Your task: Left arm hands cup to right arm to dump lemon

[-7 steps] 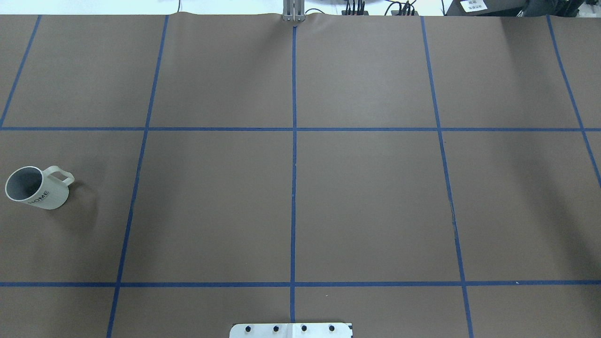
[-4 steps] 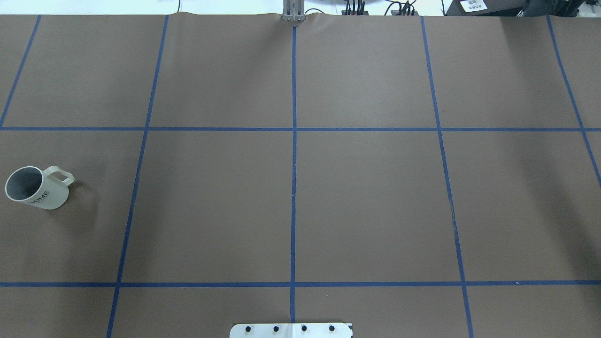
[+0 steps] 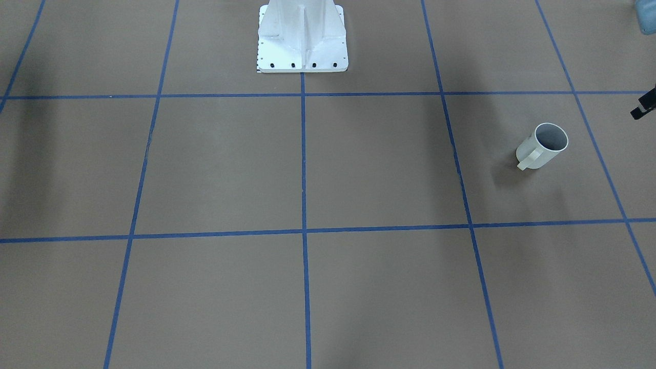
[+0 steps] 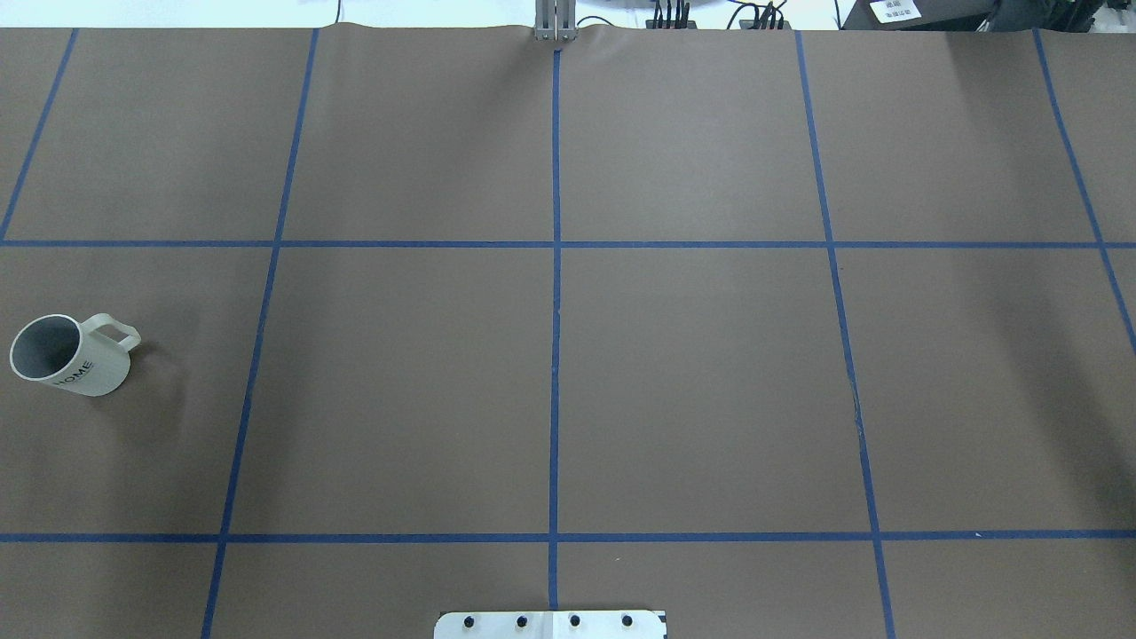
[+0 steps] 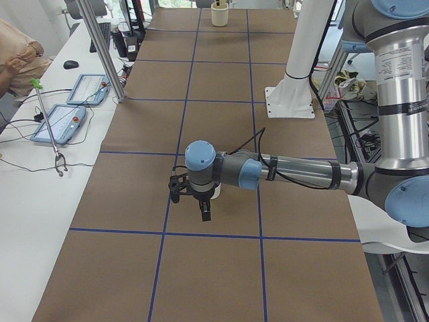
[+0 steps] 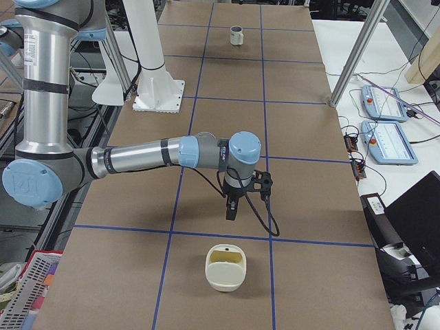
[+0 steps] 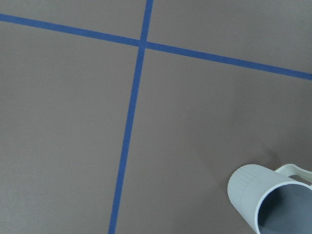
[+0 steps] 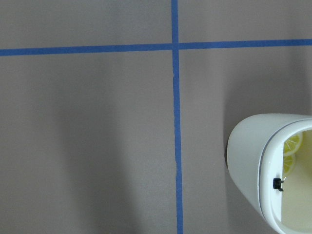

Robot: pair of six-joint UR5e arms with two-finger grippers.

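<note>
The white cup (image 4: 71, 355), marked HOME, stands upright at the table's far left, handle towards the middle. It also shows in the front-facing view (image 3: 543, 146) and the left wrist view (image 7: 265, 200); its grey inside looks empty. My left gripper (image 5: 201, 209) hangs over it, pointing down; it is open. My right gripper (image 6: 232, 210) hangs pointing down over the table's right end; it is open. Yellow lemon slices (image 8: 291, 148) lie inside a cream-white container (image 6: 225, 267) just beyond it.
The white robot pedestal (image 3: 302, 38) stands at the table's near middle edge. Blue tape lines divide the brown table cover (image 4: 692, 382). A side bench with tablets (image 6: 388, 130) and an upright metal post (image 6: 357, 48) runs along the far edge.
</note>
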